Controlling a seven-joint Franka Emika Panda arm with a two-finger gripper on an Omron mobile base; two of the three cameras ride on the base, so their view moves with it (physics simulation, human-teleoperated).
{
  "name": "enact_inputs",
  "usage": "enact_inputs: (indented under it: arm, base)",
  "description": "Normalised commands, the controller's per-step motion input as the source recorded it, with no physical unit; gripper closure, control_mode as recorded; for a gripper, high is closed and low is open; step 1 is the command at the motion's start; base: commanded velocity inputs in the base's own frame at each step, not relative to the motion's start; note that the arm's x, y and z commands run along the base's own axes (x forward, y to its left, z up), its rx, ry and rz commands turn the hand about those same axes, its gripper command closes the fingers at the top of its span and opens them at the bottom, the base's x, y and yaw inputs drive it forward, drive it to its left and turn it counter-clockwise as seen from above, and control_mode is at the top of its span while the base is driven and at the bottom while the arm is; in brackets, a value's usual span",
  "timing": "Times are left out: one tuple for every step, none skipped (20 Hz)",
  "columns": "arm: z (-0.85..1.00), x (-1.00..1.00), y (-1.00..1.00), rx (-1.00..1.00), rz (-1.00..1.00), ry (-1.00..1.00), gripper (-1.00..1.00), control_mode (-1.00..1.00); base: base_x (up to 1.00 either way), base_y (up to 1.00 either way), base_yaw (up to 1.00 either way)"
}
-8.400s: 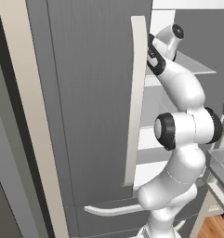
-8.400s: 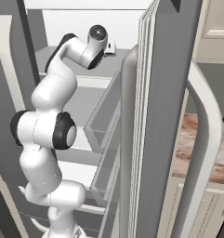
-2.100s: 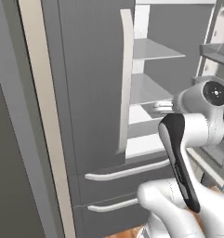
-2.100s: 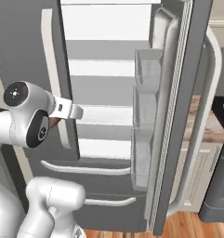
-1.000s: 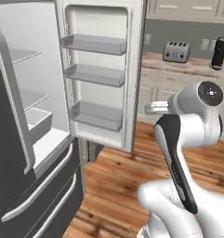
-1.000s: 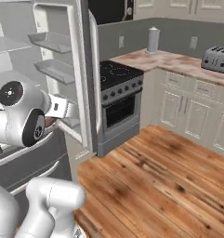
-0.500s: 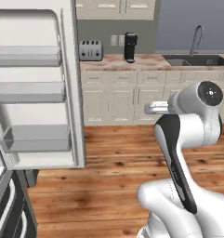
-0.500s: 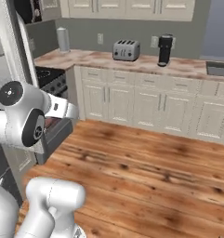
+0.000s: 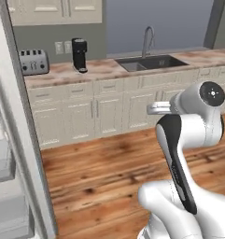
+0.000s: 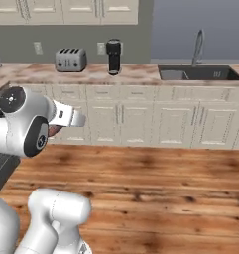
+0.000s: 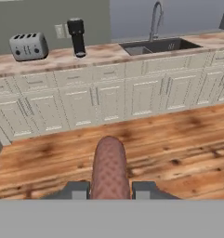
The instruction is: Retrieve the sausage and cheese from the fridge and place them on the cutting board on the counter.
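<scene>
Since half a second ago the base has swung further round: both base views have shifted, the fridge door [image 9: 16, 140] now sits at the left edge of the left base view, and the sink [image 9: 153, 62] has come toward the middle. The arm's folded pose looks unchanged.

Left base view, left to right: fridge door edge with pale shelves at the far left; toaster [image 9: 33, 62] and a black coffee machine [image 9: 79, 55] on the counter [image 9: 104, 69]; sink with its tap [image 9: 149, 41]; then the arm at lower right. Cream cabinets [image 9: 109, 109] run under the counter's front edge.

Right base view: the arm's folded joints are at left, with the sausage's reddish end [image 10: 54, 131] just visible beneath the wrist; toaster [image 10: 71, 59], coffee machine [image 10: 113, 56], then sink [image 10: 198, 74].

Hand view: the gripper [image 11: 110, 190] is closed nearly all the way on the sausage [image 11: 109, 169], one finger against each side. The sausage points away from the hand toward the cabinets, held above the floor and well apart from the counter.

Open room: the wood floor [image 10: 155, 193] between robot and cabinets is bare across its width. The counter surface between coffee machine and sink is open.
</scene>
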Motion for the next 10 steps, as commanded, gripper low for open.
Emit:
enact_inputs:
  arm:
    - [0.0, 0.0, 0.0, 0.0, 0.0, 0.0, 1.0, 1.0]
    - [0.0, 0.0, 0.0, 0.0, 0.0, 0.0, 1.0, 1.0]
    - [0.0, 0.0, 0.0, 0.0, 0.0, 0.0, 1.0, 1.0]
    - [0.0, 0.0, 0.0, 0.0, 0.0, 0.0, 1.0, 1.0]
    - [0.0, 0.0, 0.0, 0.0, 0.0, 0.0, 1.0, 1.0]
    - [0.0, 0.0, 0.0, 0.0, 0.0, 0.0, 1.0, 1.0]
    - [0.0, 0.0, 0.0, 0.0, 0.0, 0.0, 1.0, 1.0]
    - [0.0, 0.0, 0.0, 0.0, 0.0, 0.0, 1.0, 1.0]
    - [0.0, 0.0, 0.0, 0.0, 0.0, 0.0, 1.0, 1.0]
    - [0.0, 0.0, 0.0, 0.0, 0.0, 0.0, 1.0, 1.0]
  base:
    - [0.99, -0.51, -0.44]
    - [0.96, -0.51, -0.45]
    - [0.96, -0.51, -0.45]
    - [0.97, -0.51, -0.45]
    - [0.98, -0.66, -0.41]
    - [0.96, -0.73, -0.38]
    - [0.91, -0.81, -0.35]
    - [0.93, -0.88, -0.33]
    - [0.92, -0.94, -0.32]
    - [0.96, -0.96, -0.31]
